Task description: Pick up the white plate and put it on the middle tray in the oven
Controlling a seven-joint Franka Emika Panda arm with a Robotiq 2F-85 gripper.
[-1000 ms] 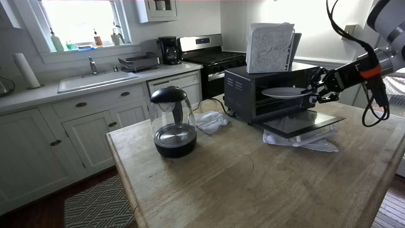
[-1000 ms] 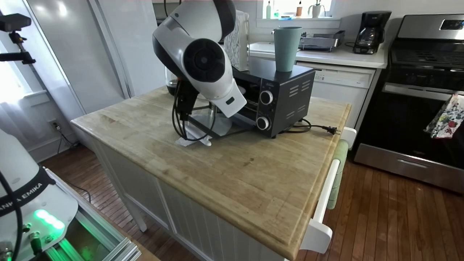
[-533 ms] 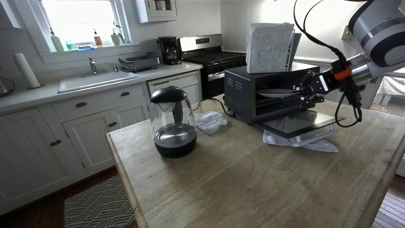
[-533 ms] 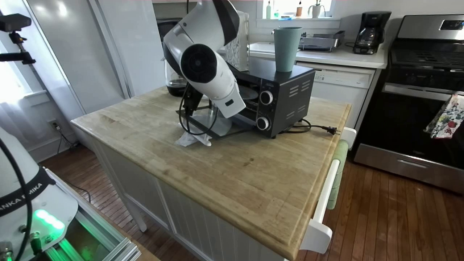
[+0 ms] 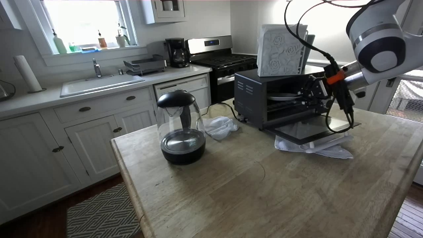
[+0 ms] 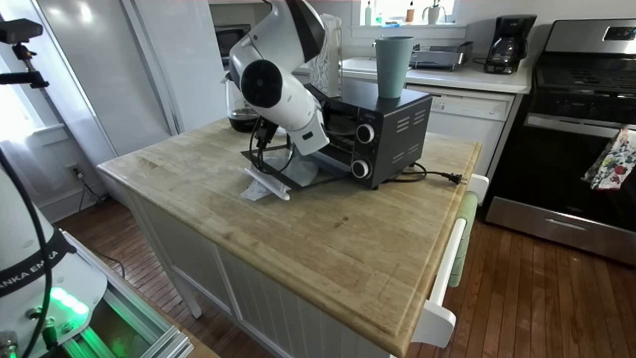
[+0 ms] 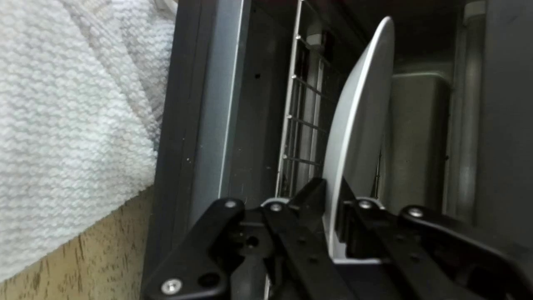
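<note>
The white plate [image 5: 281,97] is inside the black toaster oven [image 5: 249,102], seen through its open front. In the wrist view the plate [image 7: 362,116] appears edge-on between my fingers. My gripper [image 7: 333,191] is shut on the plate's near rim, with a finger on each face. The middle wire rack [image 7: 288,118] lies just below the plate, and a gap shows between its front bar and the plate. In an exterior view my gripper [image 5: 302,96] is at the oven opening. The oven [image 6: 402,134] also shows in an exterior view, where the arm hides the gripper.
The glass door [image 5: 304,129] hangs open, with a white cloth [image 5: 294,147] beneath. A napkin holder [image 5: 282,49] and a teal cup [image 6: 392,67] stand on the oven. A glass kettle [image 5: 183,142] and a crumpled cloth [image 5: 219,127] are on the wooden table [image 5: 224,188].
My gripper has carried the plate deeper into the oven, moving left in an exterior view. The gripper has come up to the oven opening, and the arm has followed.
</note>
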